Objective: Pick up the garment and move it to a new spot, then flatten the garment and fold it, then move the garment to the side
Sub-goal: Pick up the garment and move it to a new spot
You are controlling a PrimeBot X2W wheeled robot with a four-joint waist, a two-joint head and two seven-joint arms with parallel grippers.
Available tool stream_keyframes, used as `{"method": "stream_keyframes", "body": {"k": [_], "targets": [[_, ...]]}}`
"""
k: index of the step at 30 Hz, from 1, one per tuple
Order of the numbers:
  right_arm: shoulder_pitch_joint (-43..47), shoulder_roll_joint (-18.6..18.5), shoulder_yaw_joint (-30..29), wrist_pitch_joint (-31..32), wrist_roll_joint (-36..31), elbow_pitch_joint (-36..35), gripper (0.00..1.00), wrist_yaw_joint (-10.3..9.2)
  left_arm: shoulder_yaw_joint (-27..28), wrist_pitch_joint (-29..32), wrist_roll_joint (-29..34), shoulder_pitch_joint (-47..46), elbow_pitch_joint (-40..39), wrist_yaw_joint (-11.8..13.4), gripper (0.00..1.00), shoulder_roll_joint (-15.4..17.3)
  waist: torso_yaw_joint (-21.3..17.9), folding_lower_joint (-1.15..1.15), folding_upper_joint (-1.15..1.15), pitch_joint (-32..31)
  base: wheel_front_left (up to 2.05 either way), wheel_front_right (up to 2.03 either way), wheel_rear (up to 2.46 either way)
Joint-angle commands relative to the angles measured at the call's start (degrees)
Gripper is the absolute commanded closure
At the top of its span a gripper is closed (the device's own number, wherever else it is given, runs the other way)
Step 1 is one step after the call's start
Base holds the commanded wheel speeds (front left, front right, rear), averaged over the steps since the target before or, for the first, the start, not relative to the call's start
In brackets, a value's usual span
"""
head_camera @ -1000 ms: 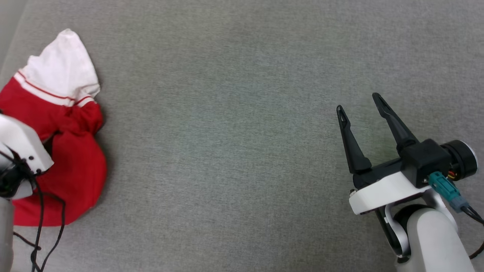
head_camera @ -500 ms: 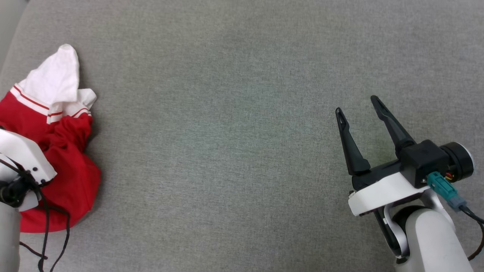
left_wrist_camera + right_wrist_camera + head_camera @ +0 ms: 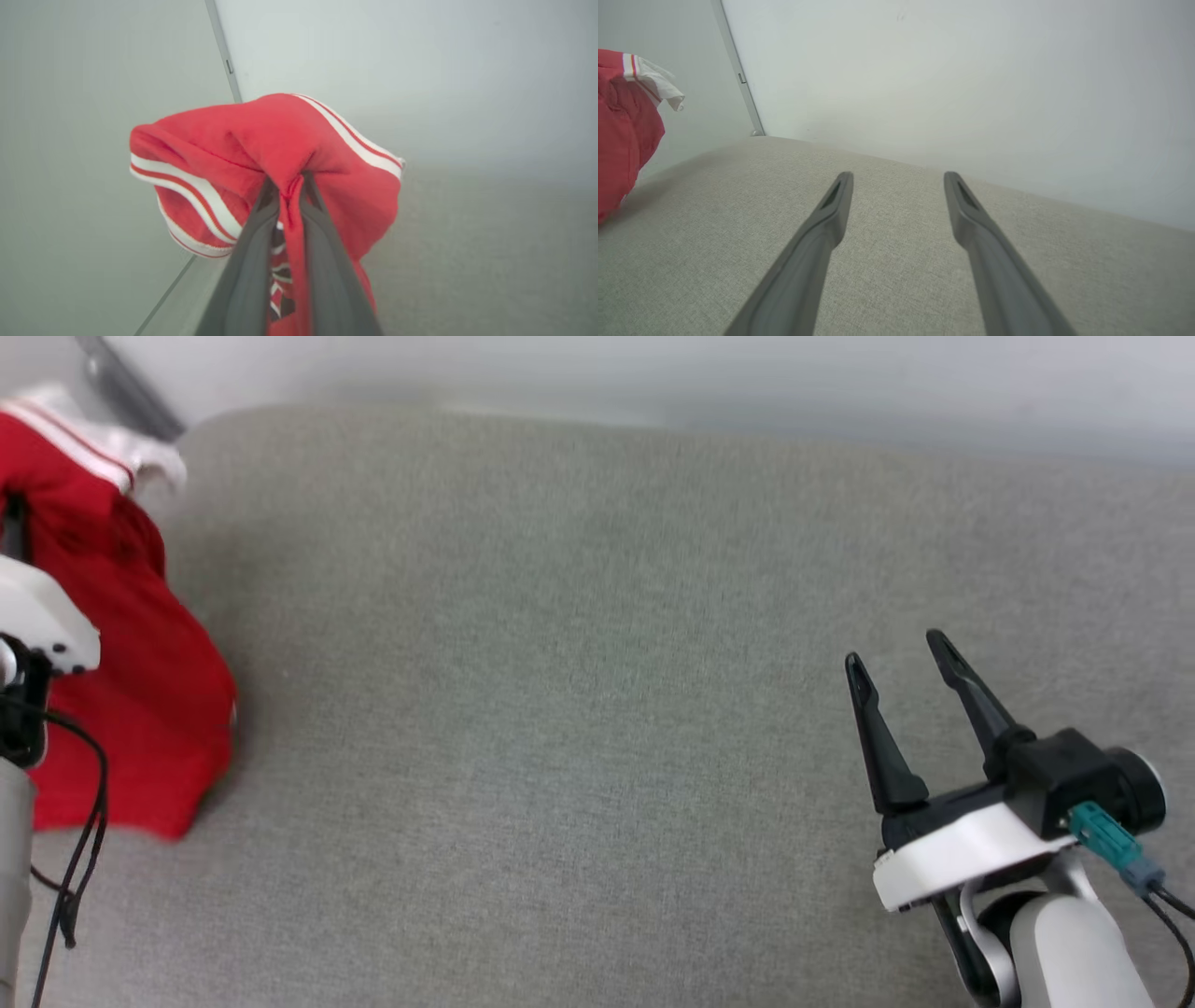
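The garment (image 3: 131, 691) is a red shirt with white sleeves and striped trim. It hangs bunched at the far left of the head view, its lower hem touching the grey surface. In the left wrist view my left gripper (image 3: 289, 182) is shut on a pinched fold of the garment (image 3: 261, 140), and black-and-white print shows low between the fingers. In the head view only that arm's white wrist (image 3: 42, 616) is visible. My right gripper (image 3: 896, 653) stands open at the lower right, far from the shirt. Its fingers (image 3: 822, 233) hold nothing, and the garment (image 3: 621, 126) hangs at the left edge of the right wrist view.
A wide grey fabric surface (image 3: 579, 691) spreads between the two arms. A pale wall (image 3: 653, 373) rises behind it, with a grey vertical strip (image 3: 738, 74) at the back left corner. Black cables (image 3: 79, 840) dangle from the left arm.
The head camera has tilted up, bringing the wall into view. The left gripper has raised the garment, so it now hangs stretched instead of lying heaped. The right gripper stays open.
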Motion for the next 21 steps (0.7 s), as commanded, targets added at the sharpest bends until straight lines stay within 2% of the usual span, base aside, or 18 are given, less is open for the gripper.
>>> {"method": "stream_keyframes", "body": {"k": [1, 8, 16, 21], "targets": [[1.1, 0.0, -0.3, -0.3, 0.6, 0.1, 0.00, -0.04, -0.5, -1.8, 0.6, -0.6, -0.6, -0.1, 1.00, -0.3, -0.9, 0.00, 0.00, -3.8, 0.00, 0.00, 0.00], [4.1, 0.0, -1.9, 0.1, 0.9, -0.4, 0.00, -0.04, -2.6, -6.9, 1.9, -0.7, -5.9, 0.0, 1.00, -3.6, -4.3, 0.00, 0.00, -9.0, 0.00, 0.00, 0.00], [8.0, 0.0, -3.9, 2.1, 0.9, -2.9, 0.00, -0.03, -4.7, -8.1, -0.6, 7.5, -19.4, 0.9, 1.00, -12.1, -11.4, 0.00, 0.00, -12.9, 0.00, 0.00, 0.00], [9.5, 0.0, -5.2, 3.3, 0.4, -4.9, 0.00, -0.03, -9.0, -6.4, -0.9, 14.3, -28.9, 1.5, 1.00, -17.4, -15.4, 0.00, 0.00, -12.2, 0.00, 0.00, 0.00]]}}
